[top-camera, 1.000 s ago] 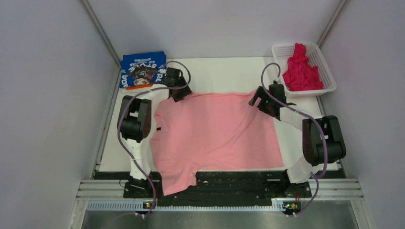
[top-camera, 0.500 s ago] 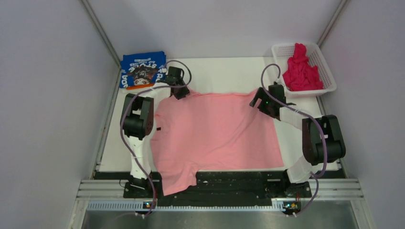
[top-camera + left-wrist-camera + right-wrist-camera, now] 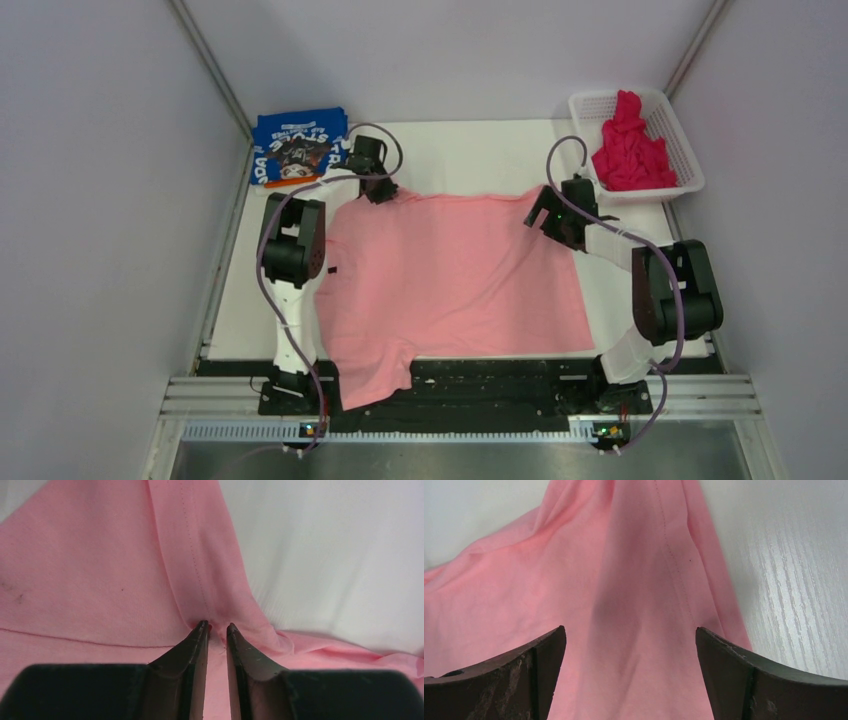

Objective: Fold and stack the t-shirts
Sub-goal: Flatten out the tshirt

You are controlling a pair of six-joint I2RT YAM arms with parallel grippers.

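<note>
The light pink t-shirt (image 3: 450,280) lies spread flat on the white table, its near sleeve hanging over the front edge. My left gripper (image 3: 383,195) is at the shirt's far left corner. In the left wrist view that gripper (image 3: 217,627) has its jaws pinched nearly together on a bunched fold of pink cloth (image 3: 90,570). My right gripper (image 3: 540,213) is at the far right corner. Seen from the right wrist, this gripper (image 3: 630,635) stands wide open over the hem of the pink cloth (image 3: 599,580). The blue t-shirt (image 3: 297,146) lies folded at the back left.
A white mesh basket (image 3: 690,175) at the back right holds the crumpled magenta t-shirt (image 3: 630,150). Grey walls close in on both sides. A dark rail with the arm bases runs along the table's near edge (image 3: 500,375).
The left jaws have narrowed onto the shirt's far left corner and the left gripper has shifted slightly toward the back. The right gripper has stayed wide open and has barely moved.
</note>
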